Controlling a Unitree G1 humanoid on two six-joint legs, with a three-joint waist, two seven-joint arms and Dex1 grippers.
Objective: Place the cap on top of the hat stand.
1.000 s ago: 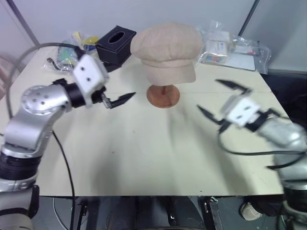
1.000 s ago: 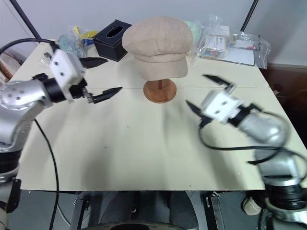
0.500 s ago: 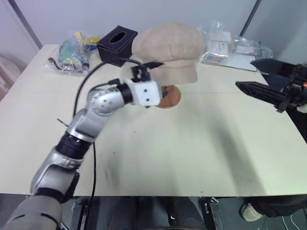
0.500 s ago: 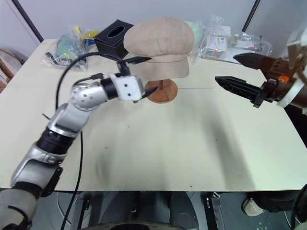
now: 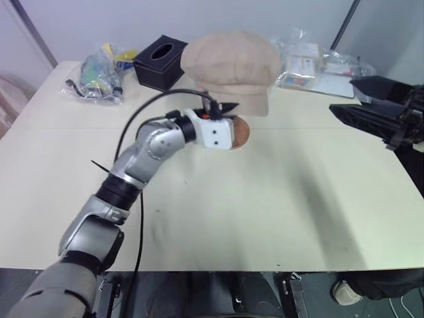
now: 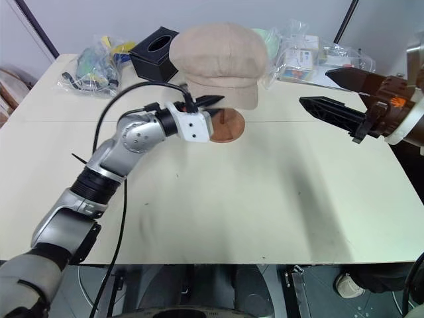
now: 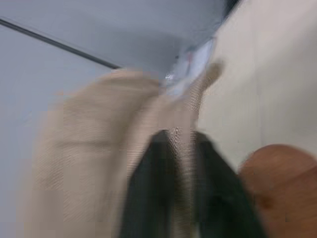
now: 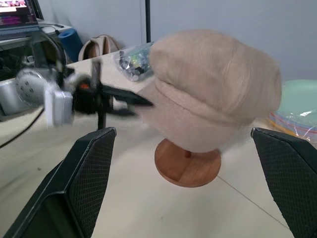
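The left gripper has snapped shut on the soft beige cap brim, above the wooden hat stand; right gripper stays spread apart.

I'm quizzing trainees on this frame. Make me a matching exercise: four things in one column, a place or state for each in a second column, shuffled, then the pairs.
Things:
1. cap
2. left gripper
3. right gripper
4. black tissue box

Places or states:
A. open, off to the right of the hat stand, holding nothing
B. at the table's far side, to the left of the cap
C. sitting on top of the hat stand
D. shut on the cap's lower edge

Pairs: 1-C, 2-D, 3-A, 4-B
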